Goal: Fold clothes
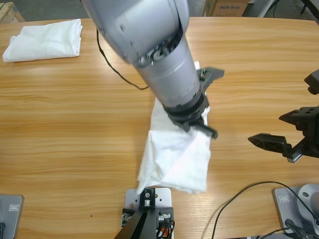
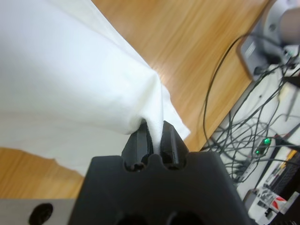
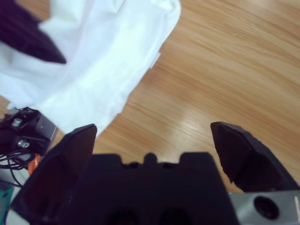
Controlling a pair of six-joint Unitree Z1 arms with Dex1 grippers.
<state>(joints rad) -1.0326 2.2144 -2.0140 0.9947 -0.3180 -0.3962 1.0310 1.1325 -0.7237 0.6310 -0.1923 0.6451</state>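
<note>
A: How far along is the folding?

B: One shirt looks finished. A folded white T-shirt [image 1: 44,40] lies at about ten o'clock on the tabletop [image 1: 75,114], well apart from everything else.

A: And the second one?

B: Partly folded, I'd judge. The T-shirt [image 1: 177,157] is near the centre, toward six o'clock. The left pincer [image 2: 154,136] is clenched on a bunched edge of it, with the cloth pinched between the two black jaws and draping away.

A: Is it lying flat anywhere?

B: It looks fairly flat, in a folded strip near the front edge of the tabletop. I cannot tell how much actually rests there.

A: What about the other arm?

B: The right pincer [image 1: 279,142] sits at about four o'clock, released, jaws wide apart, grasping nothing. It stands apart from the shirt.

A: So what is left?

B: Probably finishing the folding of this shirt.
</note>
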